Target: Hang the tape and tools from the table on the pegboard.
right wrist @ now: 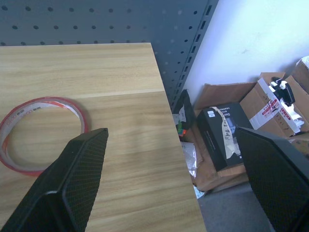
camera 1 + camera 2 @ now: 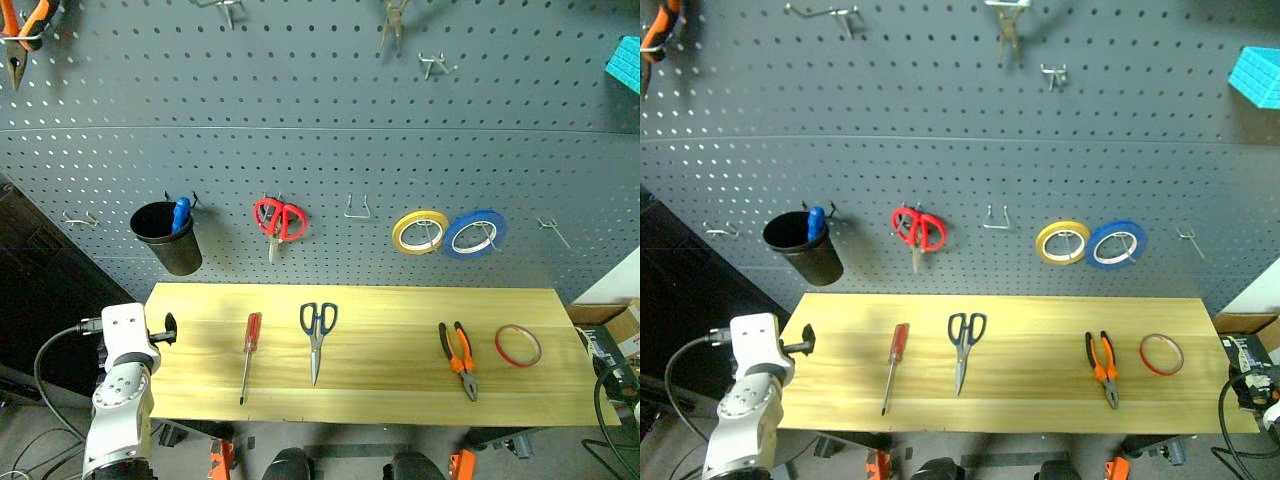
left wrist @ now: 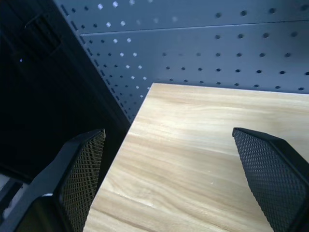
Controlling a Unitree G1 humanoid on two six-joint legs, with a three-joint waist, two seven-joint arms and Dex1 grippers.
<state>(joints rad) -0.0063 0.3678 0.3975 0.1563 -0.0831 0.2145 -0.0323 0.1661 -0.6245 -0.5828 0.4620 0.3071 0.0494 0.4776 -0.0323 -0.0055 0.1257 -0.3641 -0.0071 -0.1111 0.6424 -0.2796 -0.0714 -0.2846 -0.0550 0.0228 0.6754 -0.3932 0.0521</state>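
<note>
Nothing is gripped yet: both jaws are held wide, the left gripper (image 3: 169,179) over the table's (image 2: 390,385) left corner, the right gripper (image 1: 176,179) beside the red tape (image 2: 518,346), probably the first pick, while screwdriver (image 2: 249,350), scissors (image 2: 317,335) and pliers (image 2: 458,357) lie below the pegboard (image 2: 330,150).

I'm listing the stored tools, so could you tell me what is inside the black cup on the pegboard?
A blue-handled tool stands in the black cup; just its handle top shows, the rest hidden by the cup wall.
</note>
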